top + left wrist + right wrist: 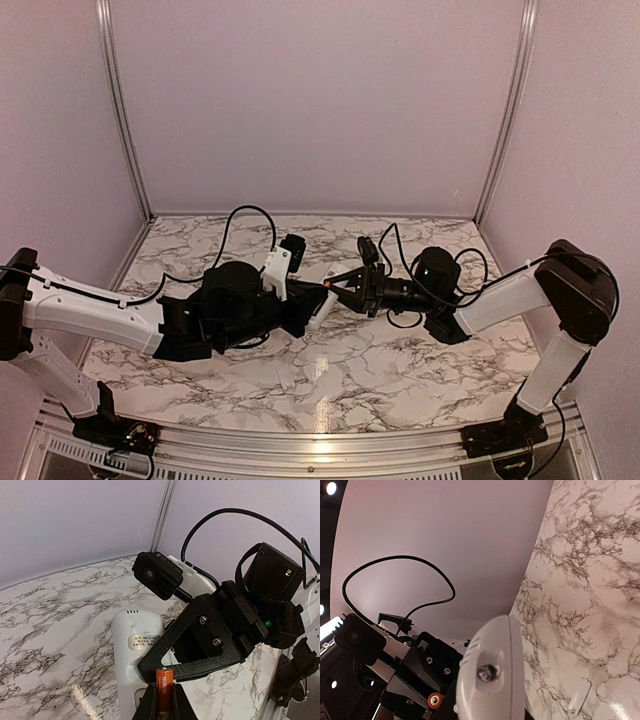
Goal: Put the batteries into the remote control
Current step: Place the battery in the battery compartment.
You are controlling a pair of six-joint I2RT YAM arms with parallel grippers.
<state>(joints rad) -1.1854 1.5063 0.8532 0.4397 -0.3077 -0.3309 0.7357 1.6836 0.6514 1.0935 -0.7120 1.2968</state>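
- The white remote control [131,645], its labelled back showing, is being clamped by the right gripper [150,662]
- An orange battery [164,679] is being pinched in the left gripper [164,705]

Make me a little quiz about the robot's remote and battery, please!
1. True or false: the left gripper holds the orange battery.
2. What grips the remote control? A the right gripper, B the left gripper, C nothing.
3. Fill in the gap: the small white flat piece lies on the ___ table.
Key: 1 true; 2 A; 3 marble.
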